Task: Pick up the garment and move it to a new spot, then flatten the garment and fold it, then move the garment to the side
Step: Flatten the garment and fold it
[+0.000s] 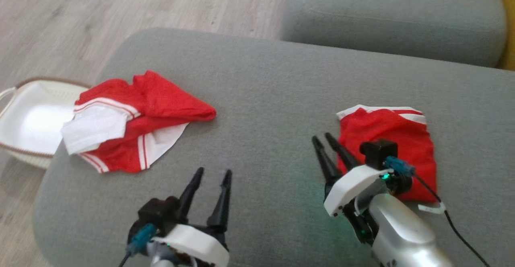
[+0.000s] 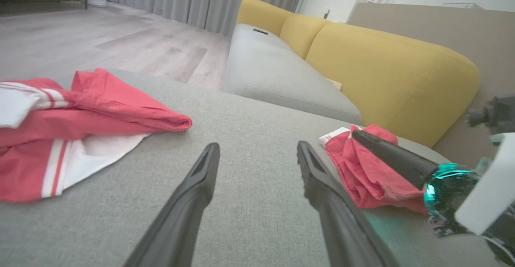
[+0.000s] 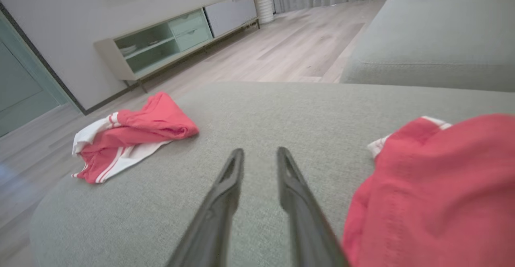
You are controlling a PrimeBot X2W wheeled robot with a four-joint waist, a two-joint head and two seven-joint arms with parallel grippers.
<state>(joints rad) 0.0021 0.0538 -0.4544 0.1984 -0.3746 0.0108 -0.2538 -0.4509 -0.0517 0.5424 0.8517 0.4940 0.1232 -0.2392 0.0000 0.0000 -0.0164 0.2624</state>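
Note:
A crumpled red garment with white stripes [image 1: 153, 110] [image 2: 80, 110] [image 3: 136, 134] lies at the far left of the grey cushion [image 1: 273, 98]. A second red garment [image 1: 386, 138] [image 2: 362, 166] [image 3: 434, 186], folded into a compact rectangle, rests at the right. My left gripper [image 1: 213, 172] [image 2: 258, 146] is open over bare cushion, between the two garments. My right gripper [image 1: 322, 137] [image 3: 260, 151] hovers by the folded garment's left edge, its fingers a narrow gap apart with nothing between them.
A white basket with a brown rim [image 1: 28, 114] sits on the wooden floor beyond the cushion's left end. Another grey cushion [image 1: 394, 17] lies behind, with a yellow backrest [image 2: 382, 70]. A low cabinet [image 3: 173, 33] stands against the far wall.

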